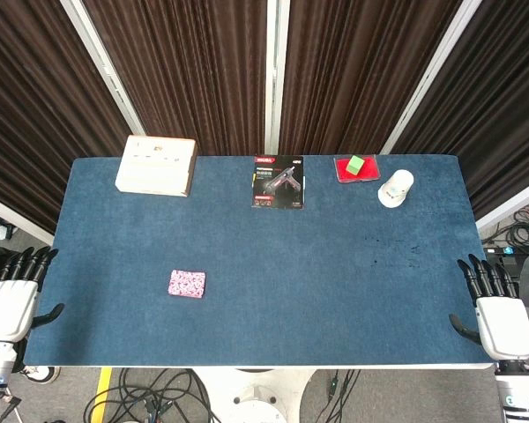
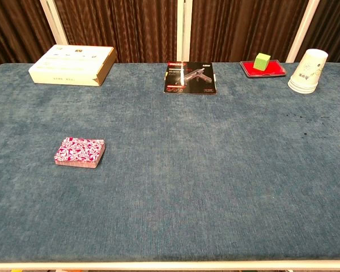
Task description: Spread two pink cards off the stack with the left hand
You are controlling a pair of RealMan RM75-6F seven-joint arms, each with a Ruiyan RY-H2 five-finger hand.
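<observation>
Pink card stack [image 2: 79, 152]: you are looking at one squared-up deck with a pink patterned top, lying flat on the blue table [image 1: 335, 291] in its front-left area, well apart from every other item. No card is lying off the pile.

Left hand [image 1: 13, 295]: you are keeping it off the table's front-left corner, fingers extended and slightly apart, thumb out to the side, holding nothing. It is sitting well apart from the deck and showing only in the head view.

Right hand [image 1: 495, 310]: you are holding it off the front-right corner in the same pose, fingers apart, nothing in its grasp.

Back row, left to right:
- cream cardboard box [image 2: 72, 64], lying flat near the back-left corner;
- dark printed package [image 2: 190, 77] picturing a glue gun, lying flat at centre back;
- red tray [image 2: 263, 68] with a green cube [image 2: 262, 61] sitting on it;
- white paper cups [image 2: 309, 71], stacked upside down, just beside the tray toward the right edge.
</observation>
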